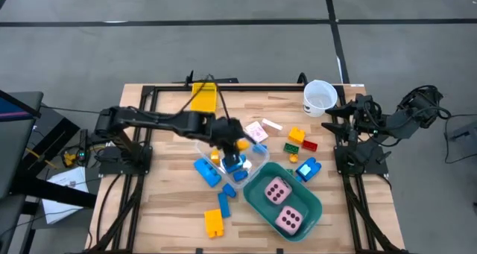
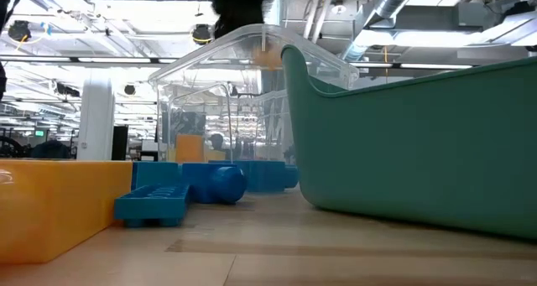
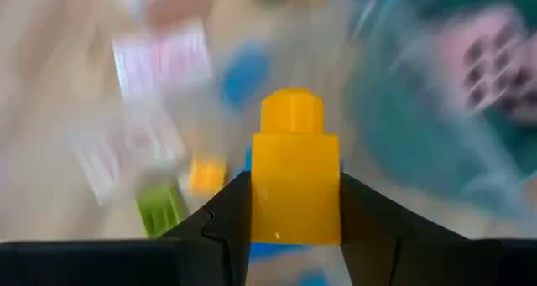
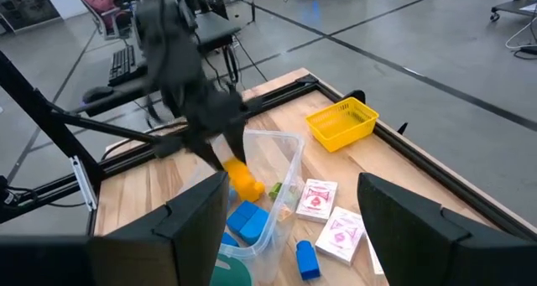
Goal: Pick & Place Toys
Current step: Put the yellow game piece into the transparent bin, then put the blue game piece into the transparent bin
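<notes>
Left gripper [image 3: 295,204] has its jaws closed partway on a yellow-orange brick [image 3: 295,181], pinched on its two side faces low down, stud end pointing away from the wrist. From the right wrist view it hangs above the clear plastic container [image 4: 273,181], which sits mid-table just beside the teal tub [image 1: 309,209]. Clear container already has blue bricks [image 1: 235,164] in it; the tub near the front edge holds two pink dice [image 1: 277,191]. Risks: the left wrist picture is smeared, so I judge the arm is moving fast, and a shallow pinch on smooth plastic could let the brick twist or slip out. The container wall is thin and light, so a finger or the brick clipping its rim could tip or shove it into the tub. Releasing too high could bounce the brick off the blue ones and out onto the table. Cannot tell which bin is the intended target; they touch or nearly touch, so a small offset puts it in the wrong one. Loose bricks [image 1: 300,140] and pink-white cards [image 1: 257,131] lie toward the back, more blue and yellow ones near the front-left. Right gripper [image 4: 289,227] waits at the right edge near the white cup [image 1: 320,97], jaws wide apart, holding nothing.
</notes>
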